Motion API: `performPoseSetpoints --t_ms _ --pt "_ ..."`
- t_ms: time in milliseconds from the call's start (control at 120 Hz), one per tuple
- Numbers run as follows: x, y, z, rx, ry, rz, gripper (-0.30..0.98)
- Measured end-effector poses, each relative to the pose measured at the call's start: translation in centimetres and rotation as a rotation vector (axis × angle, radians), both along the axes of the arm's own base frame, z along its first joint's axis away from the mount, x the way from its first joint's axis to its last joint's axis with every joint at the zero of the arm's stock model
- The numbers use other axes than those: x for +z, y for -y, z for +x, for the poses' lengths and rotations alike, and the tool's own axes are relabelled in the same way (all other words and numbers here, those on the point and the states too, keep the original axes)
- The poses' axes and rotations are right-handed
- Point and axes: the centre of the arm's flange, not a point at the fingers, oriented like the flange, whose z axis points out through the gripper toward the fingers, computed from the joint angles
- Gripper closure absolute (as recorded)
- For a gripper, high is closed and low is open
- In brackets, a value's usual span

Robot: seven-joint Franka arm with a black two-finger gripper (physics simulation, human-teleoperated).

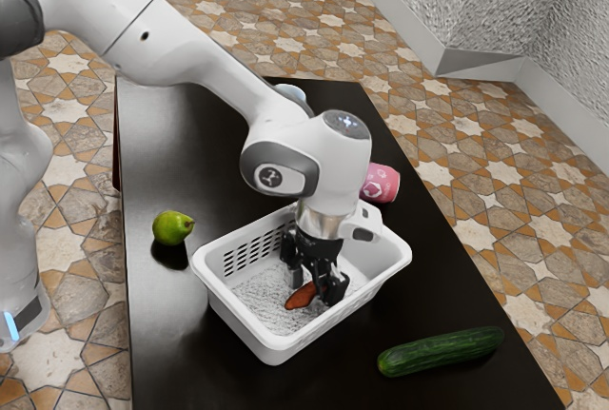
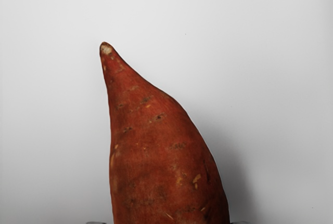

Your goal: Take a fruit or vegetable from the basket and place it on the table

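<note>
Indoors, tiled floor (image 1: 542, 239), black table (image 1: 166, 334), gripper (image 1: 313, 289) at sweet potato (image 2: 156, 156) in basket (image 1: 236, 318), can't tell whether closed.

Indoor room, patterned tile floor (image 1: 476, 163)

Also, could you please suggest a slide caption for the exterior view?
Black end effector at a reddish, tapered sweet potato inside a white, slotted plastic basket on a dark, rectangular table.

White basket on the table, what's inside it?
Inside the basket there's a reddish-brown sweet potato, with my gripper down at it. The gripper covers part of the interior, so I can't tell whether anything else lies behind it.
</note>
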Motion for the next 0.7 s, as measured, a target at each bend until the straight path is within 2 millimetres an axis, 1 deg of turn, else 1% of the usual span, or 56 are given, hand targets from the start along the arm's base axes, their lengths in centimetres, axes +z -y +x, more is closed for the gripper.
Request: performPoseSetpoints --t_ms 117,283,375,417,450,533,575,608,658,700 --pt "0.0 -0.2 0.1 0.001 0.001 0.003 0.48" --pt "0.0 -0.1 0.0 -0.004 0.003 0.006 0.5" --pt "0.7 0.1 0.2 -0.008 0.016 0.002 0.5" --pt "1.6 0.2 0.5 -0.01 0.03 -0.004 0.51" --pt "2.7 0.4 0.8 -0.012 0.047 -0.011 0.52" --pt "7.4 0.5 1.9 -0.015 0.109 -0.027 0.53" --pt "9.2 -0.4 2.4 -0.004 0.125 -0.026 0.52" --pt "10.7 -1.8 2.6 0.015 0.134 -0.023 0.53" --pt "12.6 -5.0 2.8 0.061 0.137 -0.017 0.53" --pt "13.4 -8.0 3.0 0.107 0.119 -0.008 0.52"
